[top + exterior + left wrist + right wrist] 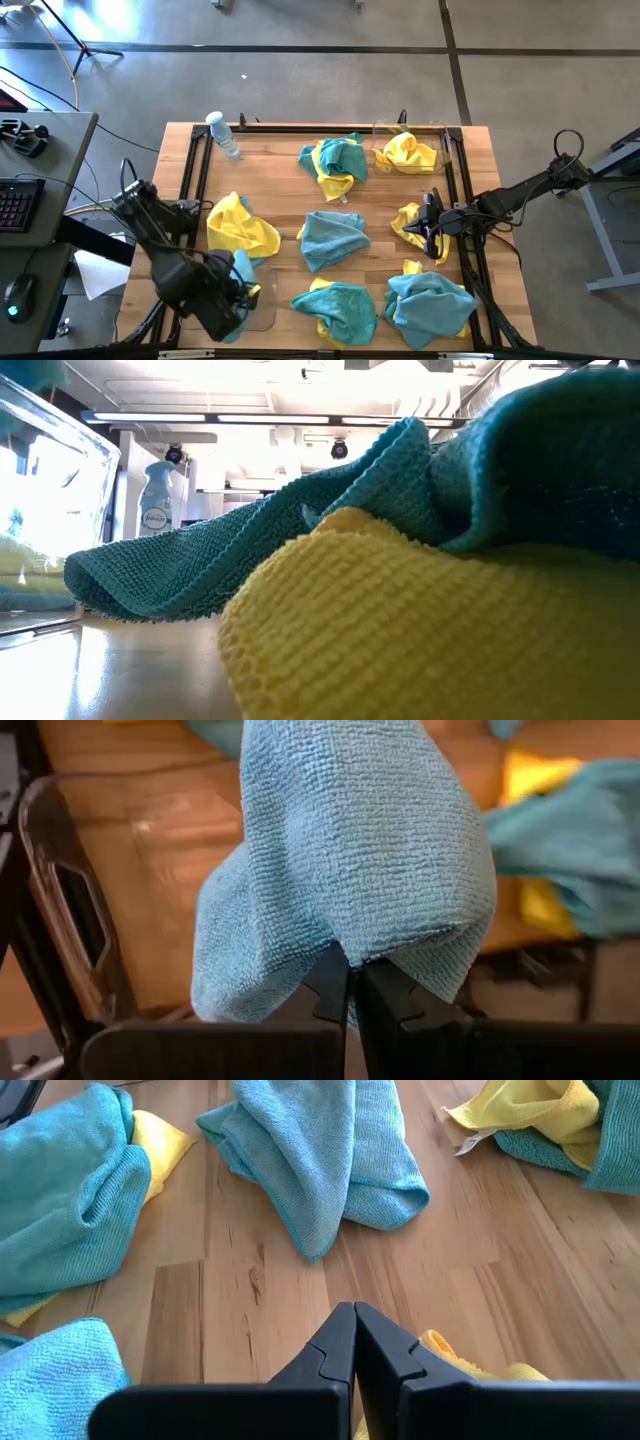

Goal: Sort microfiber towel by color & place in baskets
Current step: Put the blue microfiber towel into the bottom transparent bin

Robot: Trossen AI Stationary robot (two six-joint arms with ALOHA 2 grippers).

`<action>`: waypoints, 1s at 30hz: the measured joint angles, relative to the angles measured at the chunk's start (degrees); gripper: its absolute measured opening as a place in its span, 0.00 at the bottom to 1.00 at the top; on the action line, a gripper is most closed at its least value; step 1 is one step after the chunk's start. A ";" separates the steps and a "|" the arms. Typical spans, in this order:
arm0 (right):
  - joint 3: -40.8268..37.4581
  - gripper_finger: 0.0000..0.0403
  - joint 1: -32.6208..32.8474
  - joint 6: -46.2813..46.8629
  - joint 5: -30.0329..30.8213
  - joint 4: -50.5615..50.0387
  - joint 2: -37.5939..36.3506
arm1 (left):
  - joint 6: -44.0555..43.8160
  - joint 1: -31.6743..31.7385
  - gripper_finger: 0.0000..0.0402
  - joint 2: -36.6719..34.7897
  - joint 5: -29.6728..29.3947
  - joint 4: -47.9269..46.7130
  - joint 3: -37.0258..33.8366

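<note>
Jaws closed on both: left gripper (350, 982) is pinching a blue towel (350, 850), draping limp over the near-left basket (60, 890); right gripper (354, 1342) is empty above a yellow towel (470, 1370) at table's right. Soft, light; pinching a raised fold looks best.

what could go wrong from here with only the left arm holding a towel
The left gripper pinches only a fold of a teal towel over the near basket; loose cloth may drape over the rim when dropped. The right gripper is shut and empty above a yellow towel; the far basket already holds a bunched yellow towel, so this one may spill out.
</note>
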 joint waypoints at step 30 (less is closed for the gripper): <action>0.00 0.00 0.02 14.62 0.78 0.76 -0.02 | -1.19 -1.36 0.00 16.00 9.10 19.03 -15.79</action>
